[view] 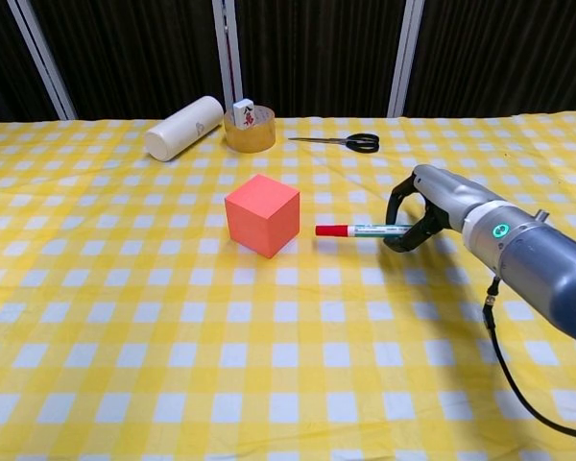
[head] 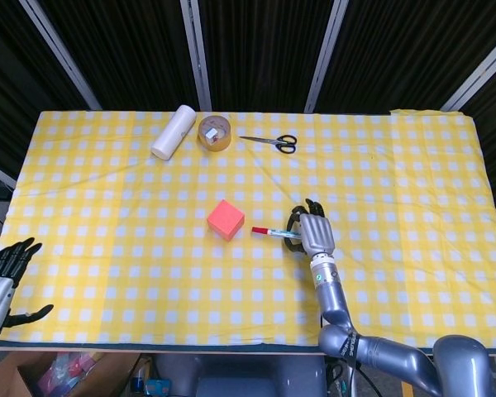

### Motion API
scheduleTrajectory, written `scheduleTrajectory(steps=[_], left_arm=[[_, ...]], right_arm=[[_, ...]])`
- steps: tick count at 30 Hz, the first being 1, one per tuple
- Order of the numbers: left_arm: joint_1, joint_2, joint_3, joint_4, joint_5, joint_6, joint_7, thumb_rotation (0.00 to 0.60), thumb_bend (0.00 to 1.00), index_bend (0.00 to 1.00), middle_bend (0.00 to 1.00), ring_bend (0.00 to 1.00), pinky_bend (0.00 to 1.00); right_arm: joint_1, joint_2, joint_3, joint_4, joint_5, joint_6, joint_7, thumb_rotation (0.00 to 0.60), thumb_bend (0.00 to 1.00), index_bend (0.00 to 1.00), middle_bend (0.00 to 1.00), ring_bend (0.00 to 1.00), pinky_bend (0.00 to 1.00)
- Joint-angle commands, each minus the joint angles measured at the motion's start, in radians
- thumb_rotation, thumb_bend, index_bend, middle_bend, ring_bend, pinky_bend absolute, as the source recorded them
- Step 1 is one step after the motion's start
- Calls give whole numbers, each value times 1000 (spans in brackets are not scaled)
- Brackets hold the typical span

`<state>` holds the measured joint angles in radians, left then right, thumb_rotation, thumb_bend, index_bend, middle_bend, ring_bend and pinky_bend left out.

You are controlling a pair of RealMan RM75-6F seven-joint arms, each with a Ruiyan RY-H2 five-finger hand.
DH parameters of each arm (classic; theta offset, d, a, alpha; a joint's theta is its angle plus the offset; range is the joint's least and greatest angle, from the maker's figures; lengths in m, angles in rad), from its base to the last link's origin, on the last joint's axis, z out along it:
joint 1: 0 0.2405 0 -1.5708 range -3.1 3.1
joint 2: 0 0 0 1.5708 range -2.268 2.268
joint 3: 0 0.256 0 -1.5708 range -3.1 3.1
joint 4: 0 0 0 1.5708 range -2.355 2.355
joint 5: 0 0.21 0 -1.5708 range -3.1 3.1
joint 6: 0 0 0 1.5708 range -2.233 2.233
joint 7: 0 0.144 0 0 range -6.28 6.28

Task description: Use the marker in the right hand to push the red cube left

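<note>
Chest view: my right hand (view: 424, 206) pinches the slim marker (view: 357, 230), its red tip near the matte, sharp-edged red cube (view: 261, 214), not touching.

The robot's grey left hand (head: 7, 277) is cut off by the left edge in the head view, the curled fingers (view: 410, 213) of the right hand (view: 428, 204) hide the back end of the red-capped marker (view: 355, 230).
</note>
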<state>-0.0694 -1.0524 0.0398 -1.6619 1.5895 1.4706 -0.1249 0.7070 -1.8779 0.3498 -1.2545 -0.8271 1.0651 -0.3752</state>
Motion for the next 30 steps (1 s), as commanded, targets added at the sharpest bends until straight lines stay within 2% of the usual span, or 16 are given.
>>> scheduleTrajectory(steps=[1, 24, 30], left_arm=[[-1, 1, 0, 0, 3, 2, -3, 600, 0, 0, 0, 0, 0], [1, 19, 10, -1, 9, -1, -44, 600, 0, 0, 0, 0, 0], [4, 24, 13, 3, 6, -3, -52, 600, 0, 0, 0, 0, 0]], right_arm=[[9, -13, 16, 7, 18, -2, -5, 600, 388, 602, 278, 42, 52], [152, -168, 128, 173, 70, -54, -5, 600, 388, 602, 278, 42, 52], [184, -206, 127, 218, 66, -70, -9, 600, 388, 602, 278, 42, 52]])
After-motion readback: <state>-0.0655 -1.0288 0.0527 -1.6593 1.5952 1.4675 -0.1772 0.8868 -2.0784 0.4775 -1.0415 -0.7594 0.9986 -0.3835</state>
